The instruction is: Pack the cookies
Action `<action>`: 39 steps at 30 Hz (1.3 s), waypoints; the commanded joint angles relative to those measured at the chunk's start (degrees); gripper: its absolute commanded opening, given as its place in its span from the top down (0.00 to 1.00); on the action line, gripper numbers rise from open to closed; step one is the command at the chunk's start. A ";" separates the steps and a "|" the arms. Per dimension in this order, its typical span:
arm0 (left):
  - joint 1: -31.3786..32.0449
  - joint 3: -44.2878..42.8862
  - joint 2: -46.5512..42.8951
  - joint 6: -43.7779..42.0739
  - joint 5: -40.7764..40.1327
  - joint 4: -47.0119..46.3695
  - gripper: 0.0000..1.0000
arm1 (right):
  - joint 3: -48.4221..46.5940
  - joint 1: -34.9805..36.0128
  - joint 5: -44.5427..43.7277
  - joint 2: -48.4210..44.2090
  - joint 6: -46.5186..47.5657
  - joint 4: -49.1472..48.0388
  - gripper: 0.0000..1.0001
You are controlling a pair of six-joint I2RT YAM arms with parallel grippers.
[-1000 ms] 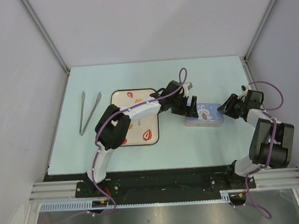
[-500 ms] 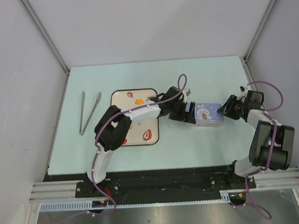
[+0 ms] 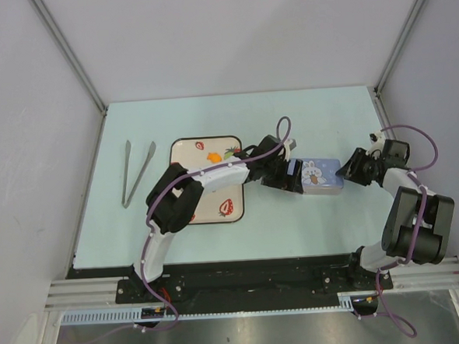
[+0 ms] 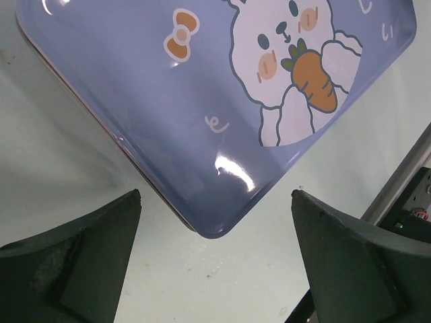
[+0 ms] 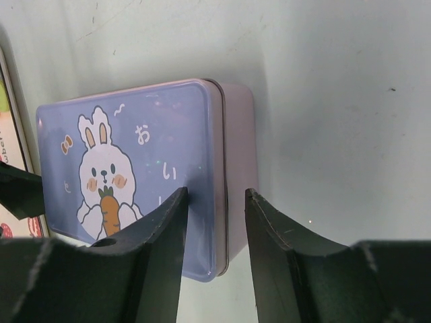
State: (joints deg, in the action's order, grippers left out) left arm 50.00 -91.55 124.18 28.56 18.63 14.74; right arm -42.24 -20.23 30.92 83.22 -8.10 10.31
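Note:
A blue tin (image 3: 321,174) with a rabbit on its shut lid lies right of centre. My left gripper (image 3: 292,174) is open at the tin's left end. In the left wrist view its jaws (image 4: 215,195) stand wide apart around one corner of the tin (image 4: 222,101) without touching it. My right gripper (image 3: 354,168) is at the tin's right end. In the right wrist view it (image 5: 215,192) is narrowly open, straddling the right rim of the tin (image 5: 135,168). A small orange spot (image 3: 212,155) on the tray may be a cookie. No other cookies can be made out.
A white square tray (image 3: 183,153) with strawberry prints lies left of the tin, partly under my left arm. Metal tongs (image 3: 136,171) lie at the far left. Grey walls and frame posts surround the pale green table (image 3: 320,120).
My left gripper has come down from over the tin's left end and now frames its corner. The tin has stayed in place. My right gripper has barely moved.

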 commanded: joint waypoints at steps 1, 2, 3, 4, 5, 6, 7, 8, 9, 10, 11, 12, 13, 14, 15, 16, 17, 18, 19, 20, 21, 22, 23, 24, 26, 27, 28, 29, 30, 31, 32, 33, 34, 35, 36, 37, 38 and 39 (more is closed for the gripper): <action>0.19 -1.44 -4.38 1.24 0.70 0.20 0.03 | -0.30 -0.69 -1.12 -0.69 3.18 4.81 0.57; 0.19 -1.35 -4.56 1.33 0.88 0.20 0.03 | -0.30 -0.69 -1.03 -0.69 3.18 4.81 0.57; 0.19 -1.27 -4.91 1.33 0.97 0.20 0.03 | -0.30 -0.69 -1.03 -0.60 3.18 4.72 0.57; 0.10 -1.18 -5.26 1.50 1.05 0.20 0.03 | -0.39 -0.69 -1.03 -0.43 3.26 4.64 0.57; 0.19 -0.83 -6.13 1.50 1.23 0.02 0.03 | -0.39 -0.69 -1.12 -0.34 3.35 4.46 0.57; 0.19 -0.56 -6.49 1.50 1.23 -0.06 0.03 | -0.30 -0.78 -1.12 -0.25 3.35 4.55 0.57; 0.19 -0.39 -6.84 1.50 1.40 -0.33 0.03 | -0.39 -0.78 -1.12 -0.16 3.35 4.55 0.57; 0.19 -0.12 -7.46 1.50 1.49 -0.42 0.03 | -0.39 -0.78 -1.12 -0.08 3.35 4.46 0.57; 0.19 -0.04 -7.72 1.50 1.49 -0.50 0.03 | -0.39 -0.78 -1.12 -0.16 3.35 4.46 0.57; 0.19 -0.03 -7.81 1.42 1.41 -0.42 0.03 | -0.30 -0.78 -1.12 -0.08 3.35 4.46 0.57; 0.10 -0.12 -7.90 1.50 1.23 -0.50 0.03 | -0.39 -0.78 -1.12 -0.08 3.35 4.46 0.57; 0.10 -0.30 -7.90 1.50 0.97 -0.42 0.03 | -0.39 -0.78 -1.12 -0.08 3.44 4.55 0.57; 0.10 -0.38 -7.81 1.42 0.71 -0.16 0.03 | -0.30 -0.78 -1.12 -0.34 3.44 4.72 0.57; 0.01 -0.65 -7.64 1.50 0.53 -0.15 0.03 | -0.39 -0.86 -1.21 -0.43 3.61 4.81 0.57; 0.01 -0.91 -6.94 1.50 0.44 0.02 0.03 | -0.39 -0.95 -1.21 -0.60 3.62 4.81 0.57; 0.01 -1.26 -6.50 1.50 -0.08 0.72 0.03 | -0.39 -0.95 -1.21 -0.78 3.53 4.99 0.57; 0.01 -1.79 -5.97 1.59 -0.09 0.81 0.03 | -0.30 -0.95 -1.21 -0.87 3.70 4.99 0.57; -0.16 -2.05 -5.10 1.76 -0.18 0.99 0.03 | -0.39 -0.95 -1.12 -1.04 3.70 5.07 0.57; -0.08 -2.32 -4.48 1.77 -0.18 1.25 0.03 | -0.39 -0.95 -1.12 -1.13 3.70 5.16 0.57; -0.16 -2.93 -4.13 1.85 -0.35 1.43 0.03 | -0.39 -0.95 -1.03 -1.30 3.70 5.16 0.57; -0.25 -3.20 -3.69 1.77 -0.53 1.43 0.04 | -0.39 -0.95 -1.03 -1.39 3.88 5.25 0.57; -0.43 -3.46 -2.90 1.68 -0.61 1.60 0.04 | -0.39 -0.95 -1.12 -1.39 4.05 5.60 0.57; -0.78 -3.98 -2.63 1.68 -0.62 1.61 0.05 | -0.30 -0.95 -1.21 -1.48 4.14 5.78 0.57; -0.78 -4.25 -2.28 1.59 -0.62 1.69 0.05 | -0.30 -0.95 -1.30 -1.48 4.40 6.13 0.57; -1.22 -4.87 -1.49 1.50 -0.79 1.69 0.05 | -0.30 -0.95 -1.38 -1.66 4.49 6.39 0.57; -1.31 -5.04 -1.40 1.50 -0.79 1.78 0.06 | -0.39 -0.95 -1.47 -1.57 4.67 6.57 0.58; -1.48 -5.48 -1.05 1.50 -0.70 1.78 0.06 | -0.39 -0.87 -1.56 -1.57 4.84 6.66 0.58; -1.66 -5.66 -0.96 1.50 -0.70 1.87 0.06 | -0.30 -0.87 -1.56 -1.40 4.85 6.74 0.58; -1.74 -5.75 -0.87 1.50 -0.62 1.78 0.06 | -0.30 -0.87 -1.56 -1.31 4.76 6.75 0.58; -1.92 -5.92 -0.78 1.50 -0.62 1.87 0.06 | -0.39 -0.78 -1.56 -1.22 4.85 6.75 0.58; -1.92 -6.01 -0.61 1.50 -0.62 1.69 0.06 | -0.30 -0.78 -1.56 -0.96 4.93 6.75 0.58; -2.10 -6.18 -0.34 1.42 -0.62 1.69 0.06 | -0.30 -0.69 -1.56 -0.69 4.93 6.92 0.58; -2.27 -6.62 -0.17 1.41 -0.62 1.78 0.06 | -0.39 -0.69 -1.56 -0.60 5.11 7.10 0.58; -2.45 -6.80 0.27 1.33 -0.62 1.78 0.08 | -0.48 -0.60 -1.65 -0.43 5.02 7.10 0.58; -2.54 -6.98 0.45 1.24 -0.62 1.87 0.08 | -0.56 -0.69 -1.74 -0.34 5.20 7.18 0.58; -2.71 -7.15 0.54 1.24 -0.70 1.87 0.08 | -0.48 -0.60 -1.74 -0.34 5.20 7.27 0.58; -2.80 -7.24 0.88 1.15 -0.79 1.96 0.09 | -0.56 -0.51 -1.74 -0.25 5.20 7.45 0.58; -2.80 -7.33 1.06 1.06 -0.79 1.96 0.09 | -0.48 -0.51 -1.91 -0.25 5.28 7.45 0.59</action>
State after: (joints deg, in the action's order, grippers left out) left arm 47.66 -96.14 124.60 29.06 18.17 17.06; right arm -42.48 -20.86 31.90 82.21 -5.26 12.99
